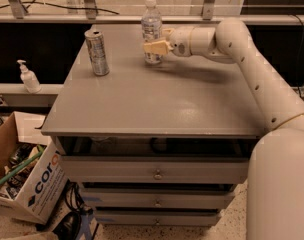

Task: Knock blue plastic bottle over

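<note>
The blue plastic bottle (151,28) stands upright near the far edge of the grey cabinet top (157,99); it is clear with a white cap and a whitish label. My gripper (153,47) reaches in from the right on the white arm (242,49). Its cream fingertips overlap the bottle's lower half on its right side and seem to touch it.
A silver metal can (97,52) stands upright on the top, left of the bottle. A white pump dispenser (28,77) sits on a ledge at the left. A cardboard box (27,184) is on the floor at lower left. Drawers are below the top.
</note>
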Motion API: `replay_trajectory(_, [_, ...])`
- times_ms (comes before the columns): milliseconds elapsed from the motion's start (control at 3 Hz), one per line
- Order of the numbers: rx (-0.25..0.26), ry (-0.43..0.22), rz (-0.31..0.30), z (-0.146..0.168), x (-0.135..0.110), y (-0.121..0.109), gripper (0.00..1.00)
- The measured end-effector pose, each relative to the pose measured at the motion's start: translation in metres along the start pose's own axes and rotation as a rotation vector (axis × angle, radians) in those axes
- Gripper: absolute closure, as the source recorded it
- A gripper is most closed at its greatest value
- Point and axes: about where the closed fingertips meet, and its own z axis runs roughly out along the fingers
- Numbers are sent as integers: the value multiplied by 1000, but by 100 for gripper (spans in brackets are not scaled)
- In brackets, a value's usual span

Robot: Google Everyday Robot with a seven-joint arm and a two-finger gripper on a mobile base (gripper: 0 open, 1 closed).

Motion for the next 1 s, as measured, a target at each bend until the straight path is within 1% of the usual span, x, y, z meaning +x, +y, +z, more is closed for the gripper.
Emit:
replay_trajectory(333, [13, 14, -7, -10, 1, 0, 94])
replay_trajectory(667, [17, 128, -63, -30, -7, 13, 100])
replay_trajectory(1000, [21, 190, -99, -43, -14, 21, 100])
